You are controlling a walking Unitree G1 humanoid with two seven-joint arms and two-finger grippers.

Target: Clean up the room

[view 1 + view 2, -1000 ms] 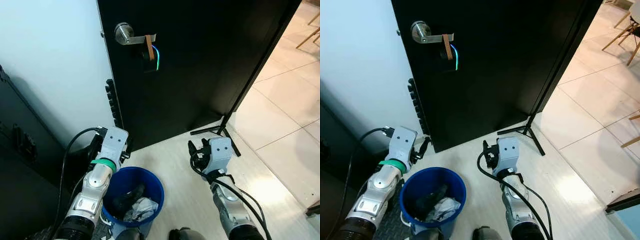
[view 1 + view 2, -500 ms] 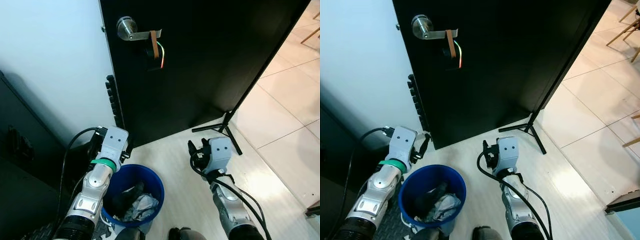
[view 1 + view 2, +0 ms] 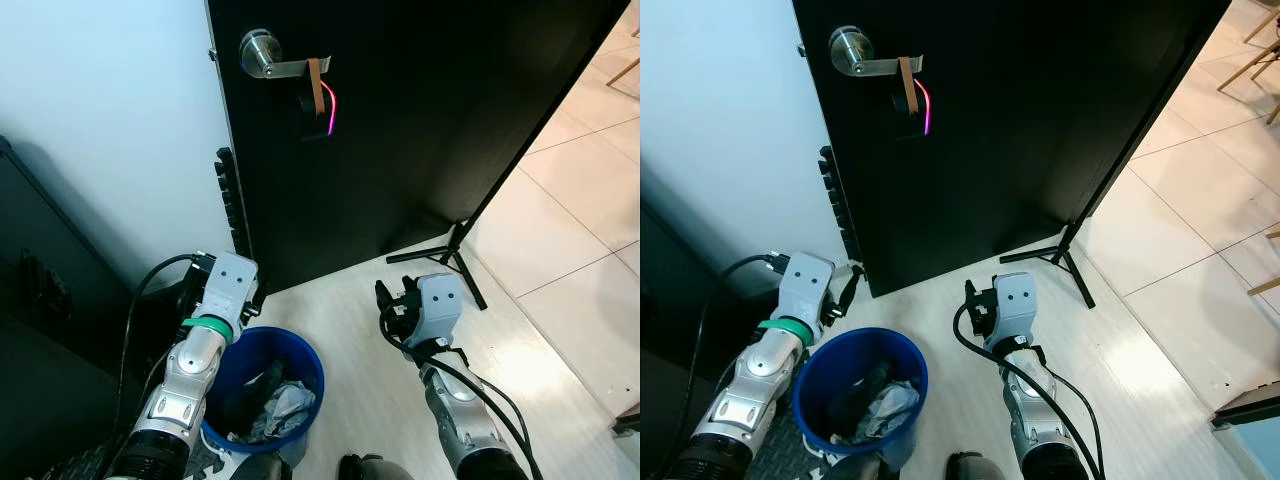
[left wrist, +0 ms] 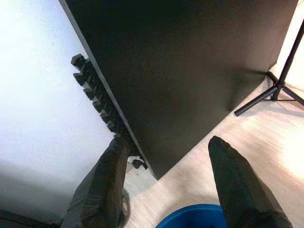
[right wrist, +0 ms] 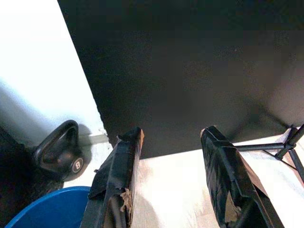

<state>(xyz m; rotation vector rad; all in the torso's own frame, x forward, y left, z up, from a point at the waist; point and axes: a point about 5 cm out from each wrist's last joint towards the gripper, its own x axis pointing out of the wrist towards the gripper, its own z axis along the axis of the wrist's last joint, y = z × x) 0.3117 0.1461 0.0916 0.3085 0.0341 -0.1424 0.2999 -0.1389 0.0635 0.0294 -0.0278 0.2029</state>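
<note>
A blue bin (image 3: 305, 368) stands on the pale floor close in front of me, holding crumpled white paper (image 3: 284, 402) and dark scraps. My left gripper (image 4: 166, 142) hangs open just above the bin's far-left rim, empty, pointing at the foot of the black door (image 3: 400, 130). My right gripper (image 5: 170, 142) is open and empty too, held to the right of the bin over bare floor. The bin's rim (image 5: 42, 209) shows in the right wrist view.
The black door has a silver lever handle (image 3: 265, 60) with a tag and a pink-lit lock. A black tripod foot (image 3: 455, 250) stands at its right edge. A kettlebell (image 5: 59, 154) sits by the white wall (image 3: 110, 130). Dark furniture (image 3: 40, 300) is on the left. Tiled floor (image 3: 580, 200) opens to the right.
The camera has shifted slightly, so the door handle sits further right and the bin slightly higher and left. The lock's light went from blue-green to orange to pink. Both grippers keep their pose.
</note>
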